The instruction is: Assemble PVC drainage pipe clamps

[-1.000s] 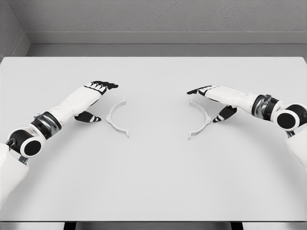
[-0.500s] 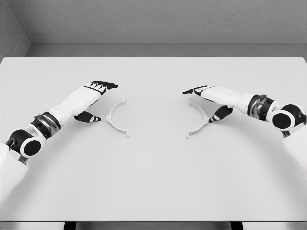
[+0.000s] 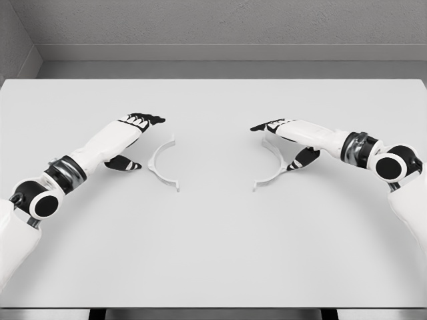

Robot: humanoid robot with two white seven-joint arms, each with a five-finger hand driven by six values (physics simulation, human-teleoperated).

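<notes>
Plainly, progress: early; the two clamp halves lie well apart on the table (image 3: 213, 253), not joined.
Left half (image 3: 162, 164): flat on the table, its open side facing right, toward the other half.
Right half (image 3: 277, 165): flat on the table, open side facing left.
Left hand (image 3: 133, 137): just left of the left half, fingers stretched out flat and thumb hanging below, holding nothing; whether it touches the half I cannot tell.
Right hand (image 3: 287, 137): over the right half's upper end, fingers extended, thumb at the arc's outer side; it looks like contact, not a closed grasp.
Done: hands brought up to the halves, one each.
Left: bring the halves together until their ends meet and form a ring.
Far side: bare tabletop up to the grey wall (image 3: 213, 27).
</notes>
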